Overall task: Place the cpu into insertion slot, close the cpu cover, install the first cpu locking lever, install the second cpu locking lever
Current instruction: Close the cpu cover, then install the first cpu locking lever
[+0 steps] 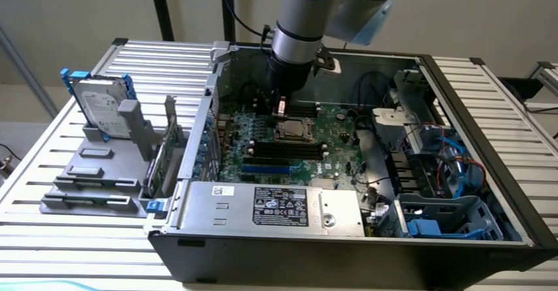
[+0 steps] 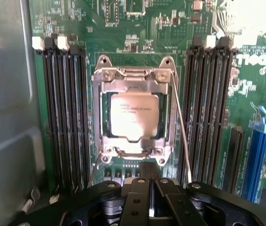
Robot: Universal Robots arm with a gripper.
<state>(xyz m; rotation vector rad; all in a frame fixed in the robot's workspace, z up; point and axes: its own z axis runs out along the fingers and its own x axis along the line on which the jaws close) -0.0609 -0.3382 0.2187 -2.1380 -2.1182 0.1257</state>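
Pincer [image 2: 149, 173] fingers are pressed together and pinch nothing, and the tips hang low over the green circuit board [image 2: 137, 40], just beside one edge of the insertion slot [image 2: 167, 62]. Whether they touch the board I cannot tell. The cpu [image 2: 134, 115] already lies flat in the slot, silvery face up with faint print on it. The cpu cover [image 2: 133, 84] is folded down over it, so the chip shows through the window cut-out. A thin wire locking lever [image 2: 180, 127] runs along one side of the cover and angles away from it toward the end nearest my fingers. A second lever's end [image 2: 95, 170] sticks out at the opposite corner. I cannot tell whether either one is hooked down. Long black memory slots [image 2: 62, 117] flank the socket on both sides. In the exterior view my arm [image 1: 301, 29] reaches down into the open computer case [image 1: 349, 258], with the pincer [image 1: 281, 111] just left of the cpu [image 1: 292, 131], toward the case's left end. The grey labelled power-supply box [image 1: 270, 206] sits along the near wall. To the exterior view's left, a hard drive [image 1: 98, 104] stands in a grey rack [image 1: 91, 173] on the slatted surface [image 1: 52, 239].
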